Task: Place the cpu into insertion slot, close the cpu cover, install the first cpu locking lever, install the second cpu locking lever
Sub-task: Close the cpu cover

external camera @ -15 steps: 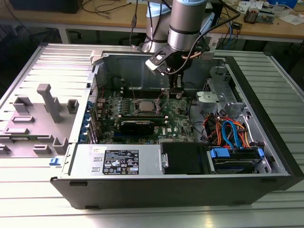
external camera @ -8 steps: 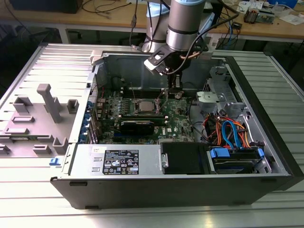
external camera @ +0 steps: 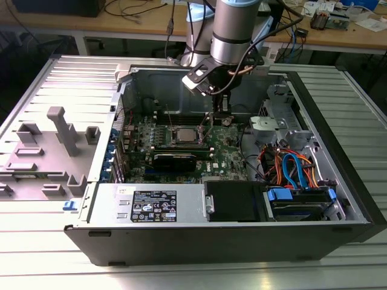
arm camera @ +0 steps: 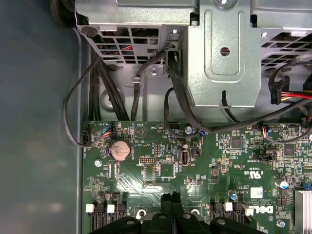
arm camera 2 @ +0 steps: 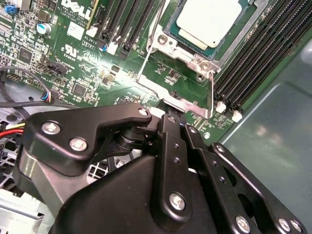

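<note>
– Where is the hand (arm camera 2: 178, 122) sitting?
– It is hanging clenched, with nothing showing between its fingers, just beside a corner of the insertion slot (external camera: 184, 142). The cpu (arm camera 2: 207, 19) is lying inside, beside the open cpu cover (arm camera 2: 165, 41).
– Anything hidden?
– The hand is covering the edge of the raised cpu cover, so I cannot tell if they are touching.
</note>
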`<state>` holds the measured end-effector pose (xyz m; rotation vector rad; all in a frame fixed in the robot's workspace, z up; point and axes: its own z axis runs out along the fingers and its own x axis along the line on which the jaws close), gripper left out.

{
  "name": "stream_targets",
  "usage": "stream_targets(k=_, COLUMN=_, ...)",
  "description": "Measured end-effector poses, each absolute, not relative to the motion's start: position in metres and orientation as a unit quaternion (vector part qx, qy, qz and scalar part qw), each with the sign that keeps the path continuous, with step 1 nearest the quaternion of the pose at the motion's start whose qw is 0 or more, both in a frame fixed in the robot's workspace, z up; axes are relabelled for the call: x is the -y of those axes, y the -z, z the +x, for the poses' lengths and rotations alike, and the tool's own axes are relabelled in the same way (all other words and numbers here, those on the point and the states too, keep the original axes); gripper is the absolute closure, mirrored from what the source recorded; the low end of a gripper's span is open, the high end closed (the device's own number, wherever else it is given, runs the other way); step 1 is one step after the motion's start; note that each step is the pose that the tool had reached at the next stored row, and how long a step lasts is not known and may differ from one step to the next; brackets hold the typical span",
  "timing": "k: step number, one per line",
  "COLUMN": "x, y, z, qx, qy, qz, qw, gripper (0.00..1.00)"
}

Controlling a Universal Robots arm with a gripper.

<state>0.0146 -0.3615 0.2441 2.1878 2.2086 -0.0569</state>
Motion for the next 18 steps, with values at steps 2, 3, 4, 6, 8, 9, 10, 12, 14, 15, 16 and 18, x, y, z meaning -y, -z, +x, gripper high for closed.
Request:
stream_targets(k=2, x=0.3615, y=-0.2441, z=0.0142, qx=-0.71, qy=0.018, qz=0.704, qw=0.016, gripper=0.89)
stream_targets(k=3, x=0.3615, y=-0.2441, z=0.0126, qx=-0.71, qy=0.018, qz=0.704, qw=0.016, gripper=0.89)
stream_targets(k=4, x=0.3615, y=-0.244, z=0.0113, qx=-0.71, qy=0.018, qz=0.704, qw=0.016, gripper=0.89)
stream_targets(k=6, x=0.3615, y=-0.244, z=0.0111, qx=-0.71, qy=0.018, qz=0.704, qw=0.016, gripper=0.89)
stream_targets(k=8, x=0.3615, y=-0.244, z=0.0109, qx=-0.71, qy=0.018, qz=0.704, qw=0.016, gripper=0.89)
stream_targets(k=9, x=0.3615, y=-0.244, z=0.0107, qx=-0.71, qy=0.018, qz=0.704, qw=0.016, gripper=0.89)
stream_targets(k=10, x=0.3615, y=-0.244, z=0.0106, qx=-0.71, qy=0.018, qz=0.704, qw=0.016, gripper=0.89)
stream_targets(k=12, x=0.3615, y=-0.244, z=0.0102, qx=-0.71, qy=0.018, qz=0.704, qw=0.016, gripper=0.89)
stream_targets(k=14, x=0.3615, y=-0.244, z=0.0095, qx=-0.71, qy=0.018, qz=0.704, qw=0.016, gripper=0.89)
stream_targets(k=15, x=0.3615, y=-0.244, z=0.0091, qx=-0.71, qy=0.018, qz=0.704, qw=0.016, gripper=0.89)
stream_targets(k=16, x=0.3615, y=-0.244, z=0.0086, qx=-0.71, qy=0.018, qz=0.704, qw=0.016, gripper=0.89)
stream_targets(k=18, x=0.3615, y=-0.244, z=0.0077, qx=-0.71, qy=0.018, qz=0.704, qw=0.016, gripper=0.89)
